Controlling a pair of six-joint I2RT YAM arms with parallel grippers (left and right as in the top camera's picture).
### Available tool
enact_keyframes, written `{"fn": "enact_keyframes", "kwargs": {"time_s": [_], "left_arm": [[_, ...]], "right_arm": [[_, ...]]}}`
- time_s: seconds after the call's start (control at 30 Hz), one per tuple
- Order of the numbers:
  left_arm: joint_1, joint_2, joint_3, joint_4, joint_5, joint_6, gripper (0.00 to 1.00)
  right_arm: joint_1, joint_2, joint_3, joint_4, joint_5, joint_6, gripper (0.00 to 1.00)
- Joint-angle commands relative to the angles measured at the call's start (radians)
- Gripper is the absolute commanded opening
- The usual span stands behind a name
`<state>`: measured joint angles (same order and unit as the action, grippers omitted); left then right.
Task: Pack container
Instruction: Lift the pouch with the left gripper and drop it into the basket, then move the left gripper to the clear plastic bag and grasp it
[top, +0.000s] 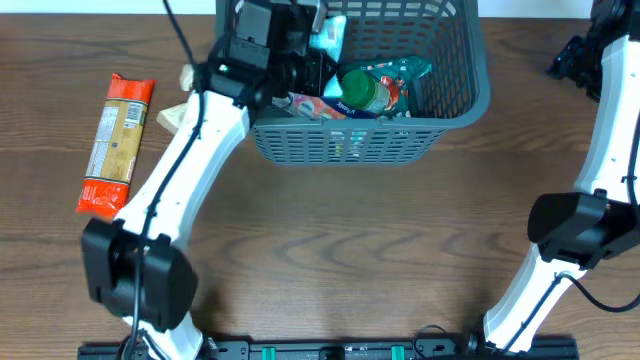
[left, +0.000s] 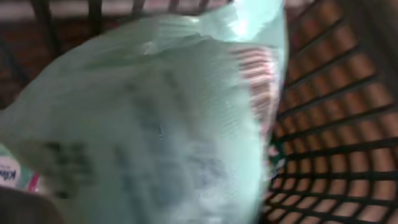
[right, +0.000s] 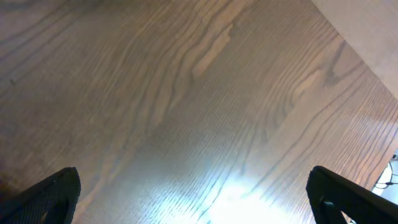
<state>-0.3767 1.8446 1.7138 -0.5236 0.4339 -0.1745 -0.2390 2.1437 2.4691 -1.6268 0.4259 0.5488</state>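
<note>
The container, a dark grey lattice basket (top: 455, 100), stands at the back middle of the table. In it lie a green-lidded jar (top: 361, 90) and several packets (top: 310, 104). My left gripper (top: 305, 48) hangs inside the basket's left end, with a pale teal packet (top: 331, 36) against it. In the left wrist view this packet (left: 155, 118) is blurred and fills the frame, hiding the fingers; the basket wall (left: 336, 155) shows at the right. My right gripper (right: 193, 196) is open and empty over bare wood; it is at the far right in the overhead view (top: 572, 58).
A long orange-red cracker packet (top: 117, 143) lies on the table at the left. A small beige item (top: 173, 118) sits beside the left arm, between that packet and the basket. The table's edge shows at the right (right: 373, 37).
</note>
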Motion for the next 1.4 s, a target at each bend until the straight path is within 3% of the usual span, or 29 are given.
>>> {"fn": "enact_keyframes", "kwargs": {"time_s": [0.0,0.03,0.43,0.63,0.87,1.1,1.23,1.37], "left_arm": [[0.0,-0.012,0.027,0.0,-0.008,0.024,0.77],[0.0,-0.012,0.027,0.001,-0.008,0.024,0.99],[0.002,-0.09,0.073,0.001,-0.021,0.024,0.98],[0.024,-0.228,0.139,-0.066,-0.24,0.024,0.99],[0.192,-0.375,0.151,-0.25,-0.44,0.022,0.98],[0.428,-0.402,0.151,-0.449,-0.449,0.02,0.99],[0.479,-0.385,0.151,-0.488,-0.449,0.026,0.99],[0.485,-0.344,0.151,-0.486,-0.451,0.119,0.99]], "right_arm": [[0.003,-0.011,-0.003,0.0,0.011,0.012,0.99],[0.003,-0.011,-0.003,0.0,0.01,0.012,0.99],[0.003,-0.011,-0.003,0.0,0.011,0.012,0.99],[0.003,-0.011,-0.003,0.0,0.01,0.012,0.99],[0.003,-0.011,-0.003,0.0,0.01,0.012,0.99],[0.003,-0.011,-0.003,0.0,0.011,0.012,0.99],[0.003,-0.011,-0.003,0.0,0.011,0.012,0.99],[0.003,-0.011,-0.003,0.0,0.01,0.012,0.99]]}}
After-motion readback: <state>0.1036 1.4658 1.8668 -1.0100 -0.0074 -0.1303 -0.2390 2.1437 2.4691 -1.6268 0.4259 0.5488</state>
